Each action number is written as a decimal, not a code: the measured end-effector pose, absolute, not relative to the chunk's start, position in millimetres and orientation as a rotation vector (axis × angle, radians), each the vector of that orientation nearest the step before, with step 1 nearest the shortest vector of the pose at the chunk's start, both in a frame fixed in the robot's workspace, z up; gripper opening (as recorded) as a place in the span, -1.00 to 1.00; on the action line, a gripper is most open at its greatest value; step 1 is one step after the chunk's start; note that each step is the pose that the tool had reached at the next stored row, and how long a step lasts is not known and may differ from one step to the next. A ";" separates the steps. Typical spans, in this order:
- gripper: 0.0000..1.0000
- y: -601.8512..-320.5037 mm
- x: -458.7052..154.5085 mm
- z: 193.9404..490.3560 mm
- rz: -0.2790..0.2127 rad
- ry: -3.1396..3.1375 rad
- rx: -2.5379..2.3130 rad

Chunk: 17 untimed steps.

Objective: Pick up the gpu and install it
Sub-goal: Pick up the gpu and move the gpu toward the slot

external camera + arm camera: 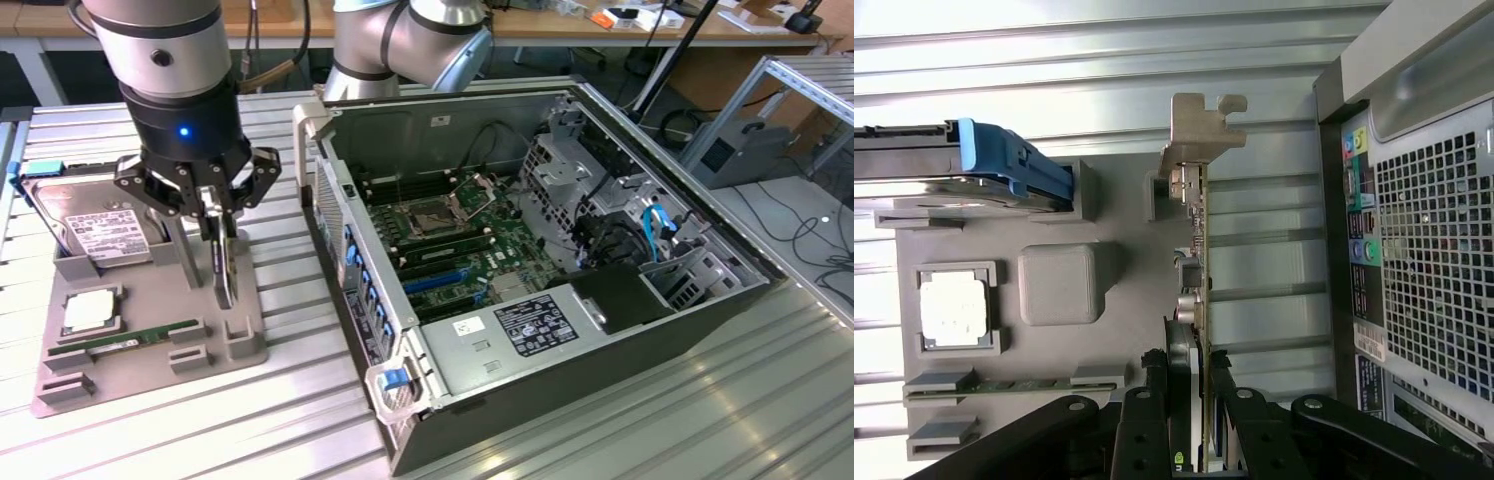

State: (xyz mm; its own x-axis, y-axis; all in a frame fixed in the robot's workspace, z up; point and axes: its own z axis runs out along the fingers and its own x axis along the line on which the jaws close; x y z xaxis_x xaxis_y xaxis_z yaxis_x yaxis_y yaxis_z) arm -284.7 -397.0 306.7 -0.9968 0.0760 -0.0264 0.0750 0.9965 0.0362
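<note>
While gripped by the tool point(210, 215), the gpu point(223, 270) hung edge-on above its tray point(147, 372).
The tray sat at the exterior view's left, beside the case point(534, 400).

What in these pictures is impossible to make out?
- Wrist view: the gpu is edge-on, so its flat faces are hidden; the claw covers one end.
- Wrist view: the computer case is cut off by the picture's edge.
- Exterior view: print on the hard drive is too small to read.

Downward-pointing claw point(216, 222) (narrowly pinched)
</note>
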 end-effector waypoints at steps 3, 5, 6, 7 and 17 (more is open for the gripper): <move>-0.47 -397.0 -284.7 307.1 0.055 3.111 0.118; -0.47 -397.0 -284.7 307.5 0.055 3.111 0.118; -0.47 -397.0 -284.7 307.6 0.055 3.111 0.118; -0.47 -397.0 -284.7 307.8 0.055 3.111 0.118; -0.47 -397.0 -284.7 311.0 0.055 3.111 0.118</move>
State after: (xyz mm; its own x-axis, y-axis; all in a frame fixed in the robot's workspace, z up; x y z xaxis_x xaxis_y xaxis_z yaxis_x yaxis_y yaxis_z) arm -284.7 -397.0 311.0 -0.9968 0.0760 -0.0262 0.0751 0.9965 0.0361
